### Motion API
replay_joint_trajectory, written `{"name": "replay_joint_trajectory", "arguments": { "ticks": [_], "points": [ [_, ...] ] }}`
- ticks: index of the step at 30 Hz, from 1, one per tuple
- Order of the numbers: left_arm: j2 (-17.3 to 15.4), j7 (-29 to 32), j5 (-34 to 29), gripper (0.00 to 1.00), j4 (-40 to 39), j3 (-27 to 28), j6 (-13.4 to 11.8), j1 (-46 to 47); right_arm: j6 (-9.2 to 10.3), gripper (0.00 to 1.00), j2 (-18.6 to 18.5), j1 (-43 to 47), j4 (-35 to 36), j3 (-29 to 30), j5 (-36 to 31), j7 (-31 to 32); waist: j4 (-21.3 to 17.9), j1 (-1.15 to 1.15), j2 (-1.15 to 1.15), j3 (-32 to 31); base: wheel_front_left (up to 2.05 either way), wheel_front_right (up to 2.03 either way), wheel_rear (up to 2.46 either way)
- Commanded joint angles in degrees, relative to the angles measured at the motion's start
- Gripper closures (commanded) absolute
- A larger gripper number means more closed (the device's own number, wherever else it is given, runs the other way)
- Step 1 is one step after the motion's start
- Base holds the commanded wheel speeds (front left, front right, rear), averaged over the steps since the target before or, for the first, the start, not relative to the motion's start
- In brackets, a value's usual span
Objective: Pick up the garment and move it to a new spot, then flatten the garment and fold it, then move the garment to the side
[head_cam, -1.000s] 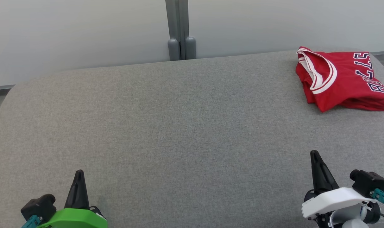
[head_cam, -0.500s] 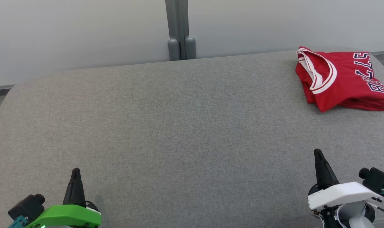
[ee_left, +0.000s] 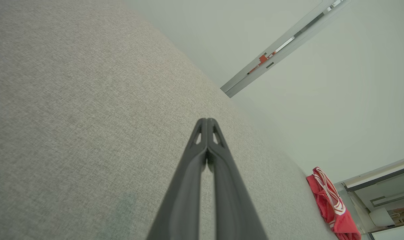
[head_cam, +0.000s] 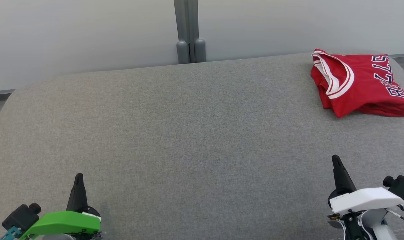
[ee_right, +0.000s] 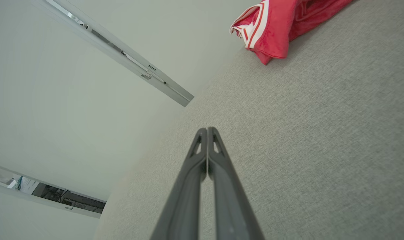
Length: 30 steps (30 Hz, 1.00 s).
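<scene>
The garment (head_cam: 360,85) is a red jersey with white trim and dark lettering, lying folded at the far right of the grey padded table (head_cam: 188,140). It also appears in the left wrist view as a small red garment (ee_left: 331,205) and in the right wrist view as a red bundle (ee_right: 281,26). My left gripper (head_cam: 78,175) stands at the lower left, shut and holding nothing, its tips (ee_left: 206,120) pressed together. At the lower right, my right gripper (head_cam: 335,157) is shut and empty too, tips (ee_right: 207,129) closed, well short of the garment.
A pale wall with a grey vertical post (head_cam: 188,31) runs behind the table. The table's rounded far edge curves down at the left (head_cam: 8,96). A broad stretch of grey fabric lies between the grippers and the garment.
Both grippers have drawn a little outward toward the lower corners, the left to the left and the right to the right. The garment has not moved.
</scene>
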<state>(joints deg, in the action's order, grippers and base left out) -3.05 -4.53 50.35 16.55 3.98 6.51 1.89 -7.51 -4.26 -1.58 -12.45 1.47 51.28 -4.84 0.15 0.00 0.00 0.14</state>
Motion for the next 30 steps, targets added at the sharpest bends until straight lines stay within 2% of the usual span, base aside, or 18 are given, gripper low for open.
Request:
{"name": "replay_joint_trajectory", "arguments": {
  "ticks": [1, 30],
  "points": [
    [-0.2, 0.5, 1.9, 1.0, -0.9, 0.4, 0.2, 1.8, 0.0, 1.0, -0.1, -1.5, 0.5, 0.4, 1.9, 0.5, 0.0, 0.0, 0.0, 0.0, 0.0, 0.0, 0.0],
    [-0.1, 5.3, 19.8, 1.0, -1.7, 1.4, 0.6, 3.2, 0.0, 1.0, 0.4, -3.0, -0.4, 2.3, 19.6, 5.2, -0.1, 0.0, 0.0, 0.0, 0.0, 0.0, 0.0]
  ]
}}
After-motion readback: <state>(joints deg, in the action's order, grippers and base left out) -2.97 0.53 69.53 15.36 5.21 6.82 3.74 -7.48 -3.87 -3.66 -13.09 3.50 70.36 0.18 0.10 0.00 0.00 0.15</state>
